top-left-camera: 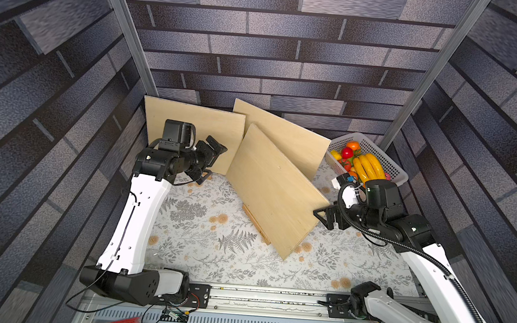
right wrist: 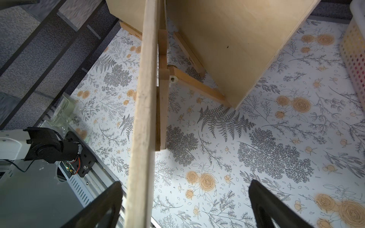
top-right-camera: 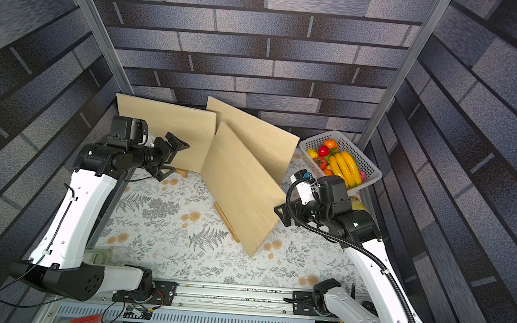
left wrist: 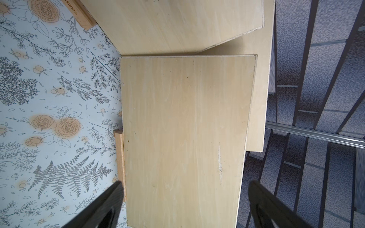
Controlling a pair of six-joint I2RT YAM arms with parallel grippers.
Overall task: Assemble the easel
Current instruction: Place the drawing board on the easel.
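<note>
Nearest, at 3 o'clock on the floral table (top-left-camera: 211,259), the right gripper (top-left-camera: 323,218) is spread wide, unclamped, with the edge of the centre board (top-left-camera: 273,192) between its fingers. That board leans on the wooden easel (top-left-camera: 257,225). At 10 o'clock the left gripper (top-left-camera: 211,161), likewise released and empty, faces a rear board (top-left-camera: 191,122). A fruit basket (top-left-camera: 392,169) sits at 2 o'clock.
</note>
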